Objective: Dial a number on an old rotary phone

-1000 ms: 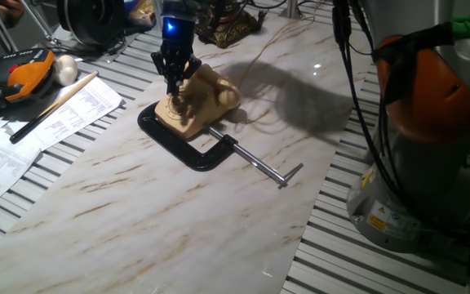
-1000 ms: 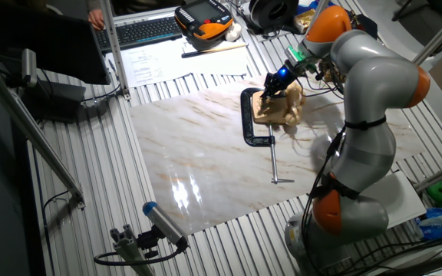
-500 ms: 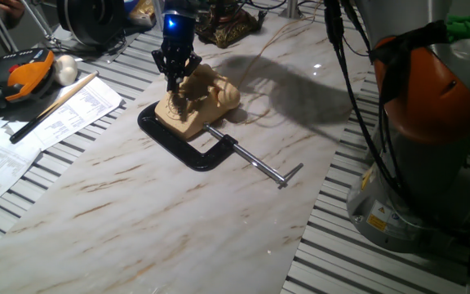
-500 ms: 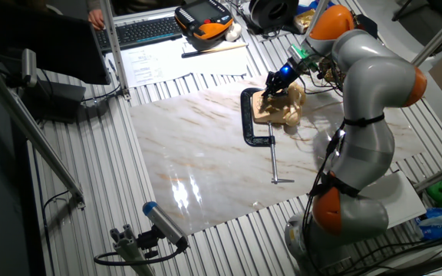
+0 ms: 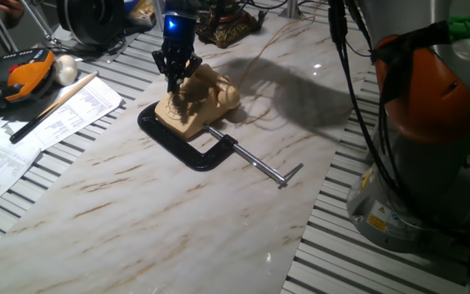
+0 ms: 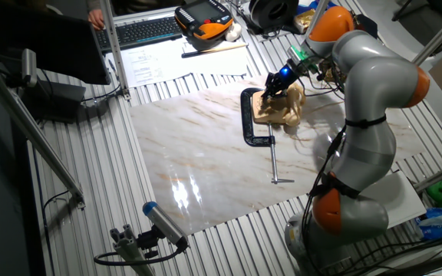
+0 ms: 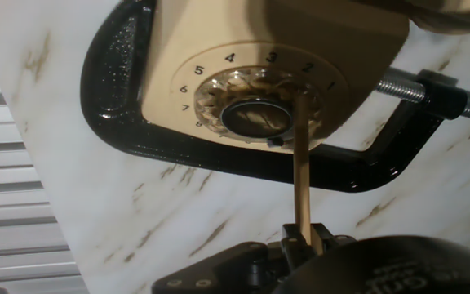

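Directly beneath the pincer (image 5: 175, 80), clamped on a thin rod (image 7: 301, 171), sits the old rotary phone (image 5: 196, 101).

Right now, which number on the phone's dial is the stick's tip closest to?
The 2. The stick held by the gripper ends just below it on the dial; 3, 4, 5 sit further left.

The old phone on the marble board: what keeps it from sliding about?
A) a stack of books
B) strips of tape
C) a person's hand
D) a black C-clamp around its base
D: the black C-clamp wraps round the front of the old rotary phone, its steel screw rod running out to the side.
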`<state>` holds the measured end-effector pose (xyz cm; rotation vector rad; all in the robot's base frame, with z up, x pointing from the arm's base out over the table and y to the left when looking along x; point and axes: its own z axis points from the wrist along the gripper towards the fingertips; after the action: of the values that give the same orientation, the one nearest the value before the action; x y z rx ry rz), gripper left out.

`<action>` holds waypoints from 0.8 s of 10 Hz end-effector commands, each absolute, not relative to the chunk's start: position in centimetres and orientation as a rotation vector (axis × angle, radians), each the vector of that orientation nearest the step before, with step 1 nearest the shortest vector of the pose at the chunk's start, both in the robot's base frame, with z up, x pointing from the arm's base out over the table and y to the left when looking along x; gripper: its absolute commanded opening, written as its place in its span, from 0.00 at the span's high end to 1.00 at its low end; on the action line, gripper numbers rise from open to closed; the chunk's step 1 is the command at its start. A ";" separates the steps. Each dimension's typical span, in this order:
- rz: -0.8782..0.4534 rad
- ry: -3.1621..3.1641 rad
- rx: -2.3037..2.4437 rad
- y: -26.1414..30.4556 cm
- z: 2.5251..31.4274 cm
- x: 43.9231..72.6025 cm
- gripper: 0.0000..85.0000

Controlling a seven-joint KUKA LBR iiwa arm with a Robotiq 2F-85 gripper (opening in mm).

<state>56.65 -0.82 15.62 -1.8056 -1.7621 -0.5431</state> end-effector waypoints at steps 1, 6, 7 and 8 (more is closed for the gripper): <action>-0.565 -1.742 -1.811 -0.7 15.6 56.4 1.00; -0.677 -1.671 -1.847 0.6 15.2 55.6 1.00; -0.707 -1.662 -1.848 0.6 15.2 55.6 1.00; -0.739 -1.659 -1.844 0.7 15.0 55.8 1.00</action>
<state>55.82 0.72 14.93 -1.8442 -1.6595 -0.7375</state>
